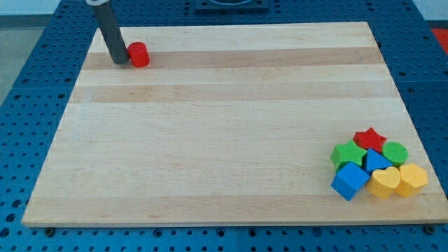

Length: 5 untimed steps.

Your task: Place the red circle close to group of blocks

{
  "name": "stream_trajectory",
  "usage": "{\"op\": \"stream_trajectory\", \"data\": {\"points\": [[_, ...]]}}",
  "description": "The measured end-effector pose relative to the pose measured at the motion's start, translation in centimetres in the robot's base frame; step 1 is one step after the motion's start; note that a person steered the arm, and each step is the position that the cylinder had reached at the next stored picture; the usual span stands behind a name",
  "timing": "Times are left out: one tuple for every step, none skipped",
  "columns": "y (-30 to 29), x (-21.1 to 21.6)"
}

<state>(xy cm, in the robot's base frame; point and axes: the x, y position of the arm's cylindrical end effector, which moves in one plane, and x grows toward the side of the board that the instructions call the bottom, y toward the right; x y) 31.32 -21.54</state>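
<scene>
The red circle lies near the view's top left corner of the wooden board. My tip rests on the board just to the left of the red circle, touching it or nearly so. The group of blocks sits at the view's bottom right: a red star, a green star-like block, a green circle, a small blue block, a blue cube, a yellow heart and a yellow block. They are packed close together.
The board lies on a blue perforated table. The group sits close to the board's right edge and bottom edge.
</scene>
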Motion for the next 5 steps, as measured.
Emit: {"op": "stream_trajectory", "data": {"points": [[1.4,2.2],[-1.1,1.2],[-5.5,-1.5],[-5.2,-4.5],[-1.0,-4.1]]}}
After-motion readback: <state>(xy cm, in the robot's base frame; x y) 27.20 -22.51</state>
